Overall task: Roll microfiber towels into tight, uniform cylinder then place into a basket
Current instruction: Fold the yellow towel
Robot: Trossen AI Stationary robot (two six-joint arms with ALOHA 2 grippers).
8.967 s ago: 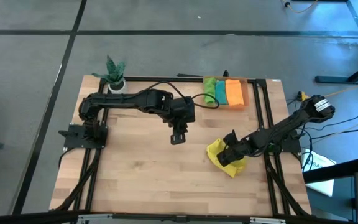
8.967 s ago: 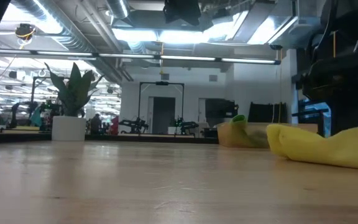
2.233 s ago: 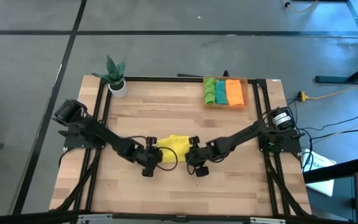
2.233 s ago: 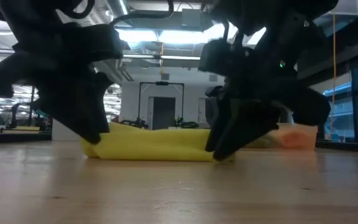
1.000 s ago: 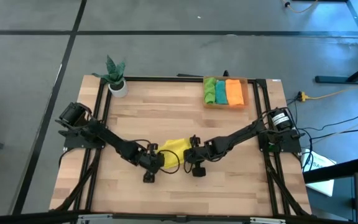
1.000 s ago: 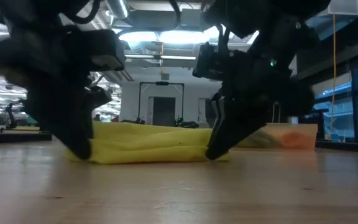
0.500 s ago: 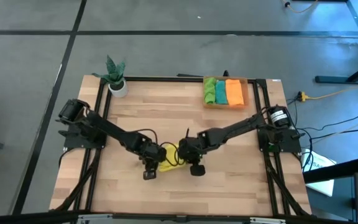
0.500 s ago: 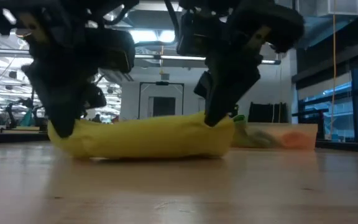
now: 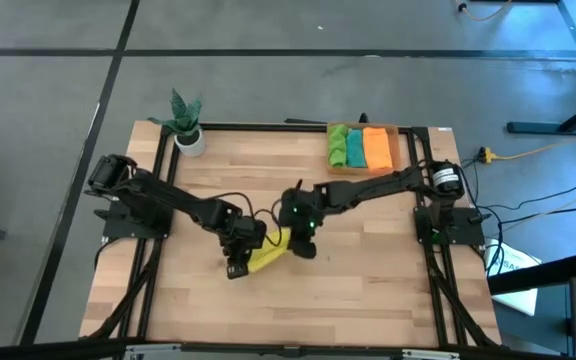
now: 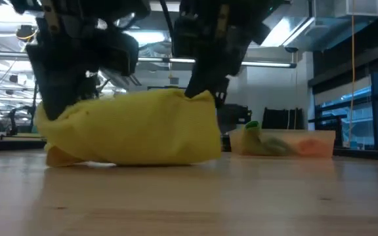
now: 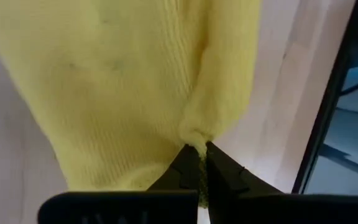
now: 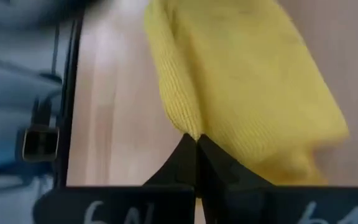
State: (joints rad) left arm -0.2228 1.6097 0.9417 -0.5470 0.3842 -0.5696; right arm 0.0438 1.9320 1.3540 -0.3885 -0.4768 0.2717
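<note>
Mid-table, both hands pinch soft knit yellow towel [image 9: 268,253], bunched.

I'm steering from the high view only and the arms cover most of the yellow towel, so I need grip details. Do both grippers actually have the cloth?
Observer: Yes. In the left wrist view the left gripper is shut on an edge of the yellow towel.
Operator: And the right one?
Observer: The right gripper is shut on another edge of it, fingers pinched together.
Operator: Is the towel off the table?
Observer: Not fully. In the low view its underside rests on the table, bunched into a thick lump.
</note>
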